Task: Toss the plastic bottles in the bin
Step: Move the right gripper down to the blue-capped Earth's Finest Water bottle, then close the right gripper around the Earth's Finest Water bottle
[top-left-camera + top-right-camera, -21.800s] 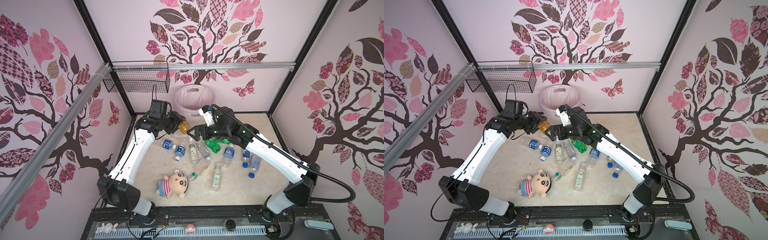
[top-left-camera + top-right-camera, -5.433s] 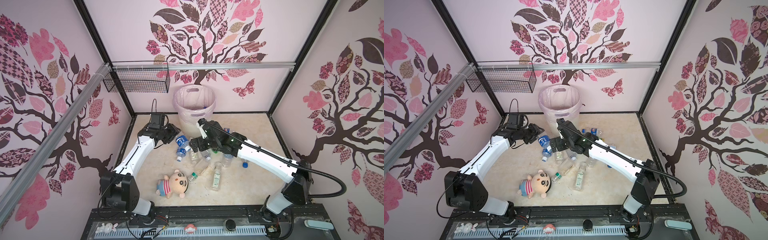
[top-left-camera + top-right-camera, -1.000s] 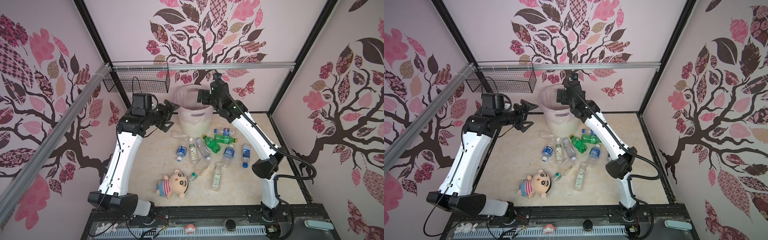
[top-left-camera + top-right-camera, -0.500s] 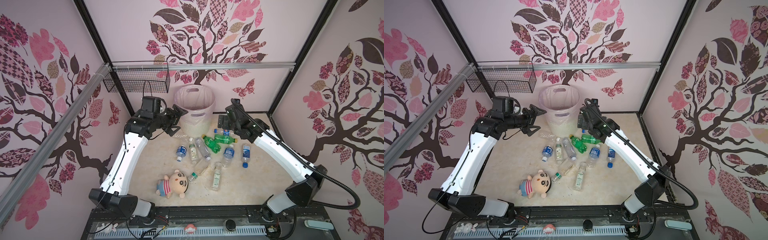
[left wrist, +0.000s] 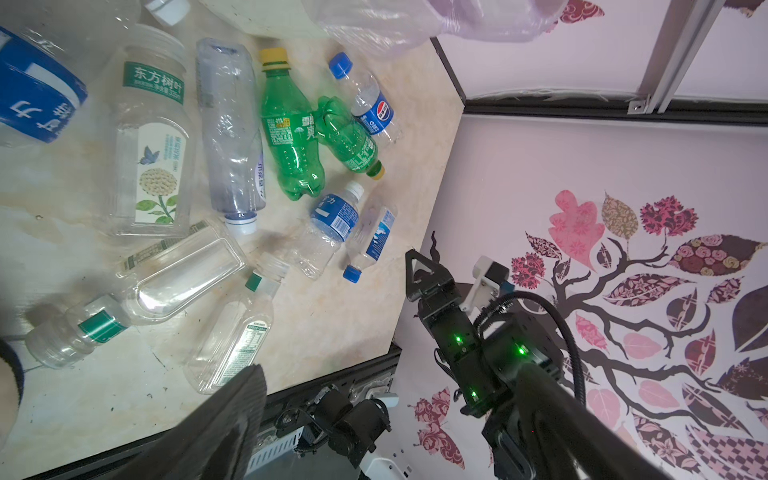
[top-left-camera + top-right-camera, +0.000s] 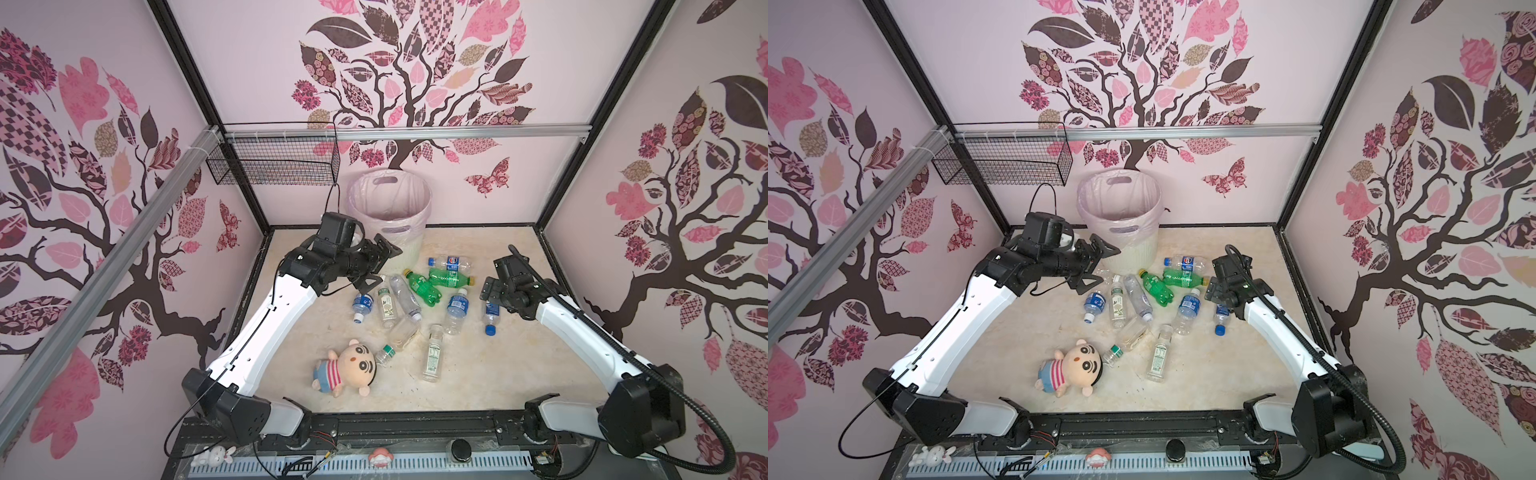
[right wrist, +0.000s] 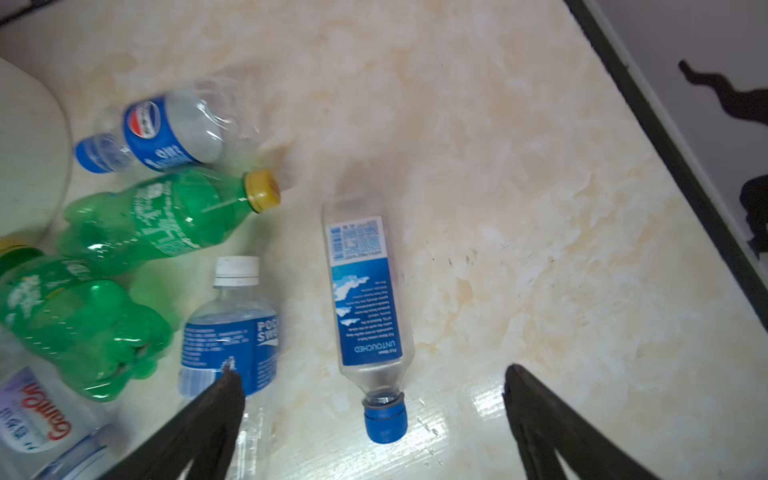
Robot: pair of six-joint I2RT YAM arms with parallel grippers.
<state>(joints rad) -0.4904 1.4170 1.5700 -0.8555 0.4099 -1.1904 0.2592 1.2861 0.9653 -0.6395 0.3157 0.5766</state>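
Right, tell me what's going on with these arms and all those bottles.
Two robot arms are clearing plastic bottles off the table into the bin. Both are empty-handed: the left gripper hovers open by the bin's base, the right gripper hangs open over a blue-capped bottle at the pile's edge. Roughly a dozen bottles lie on the table.

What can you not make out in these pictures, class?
- Bin contents: both top views, hidden by its near wall.
- Blue-labelled bottle: left wrist view, cut off by the edge.
- Green bottle label print: right wrist view, motion-blurred.
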